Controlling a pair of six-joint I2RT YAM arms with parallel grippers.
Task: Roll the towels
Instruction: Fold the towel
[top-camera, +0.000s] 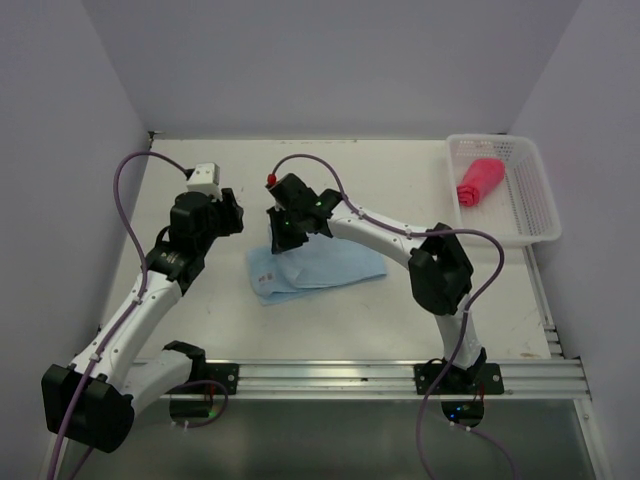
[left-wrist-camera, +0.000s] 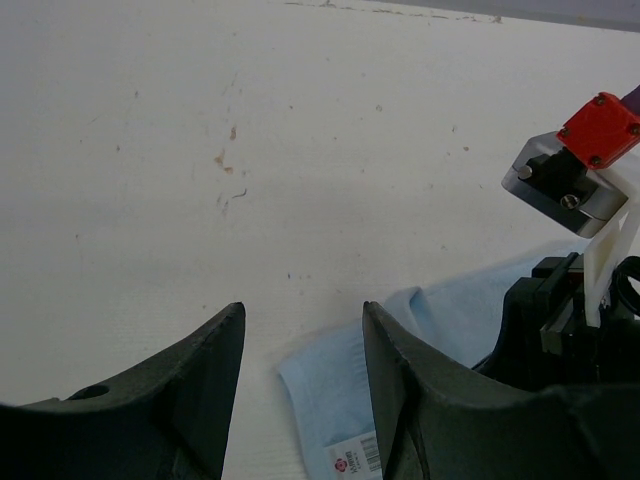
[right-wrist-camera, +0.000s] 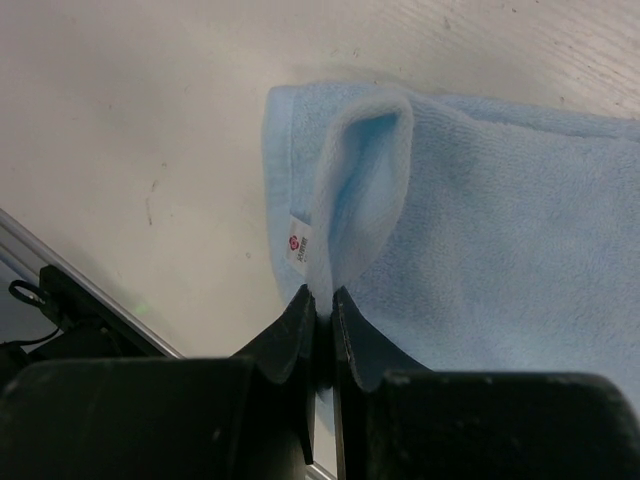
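The fingers (right-wrist-camera: 352, 335) of my right gripper (right-wrist-camera: 320, 300) are clamped together on a lifted corner of the blue towel (right-wrist-camera: 500, 220). The cloth stands up in a small loop just above them, beside its label (right-wrist-camera: 298, 248). The rest of that towel lies flat on the table (top-camera: 400, 180) between the two arms. To roll it well, I think I should turn the pinched edge over onto the flat part and carry it along evenly, tight and square to the long side so it doesn't cone. My left gripper (left-wrist-camera: 302, 312) hovers just beside the labelled corner, fingers apart and holding nothing; it could pin the far end. The red towel (top-camera: 478, 182) looks rolled up in the basket (top-camera: 535, 200) at far right.
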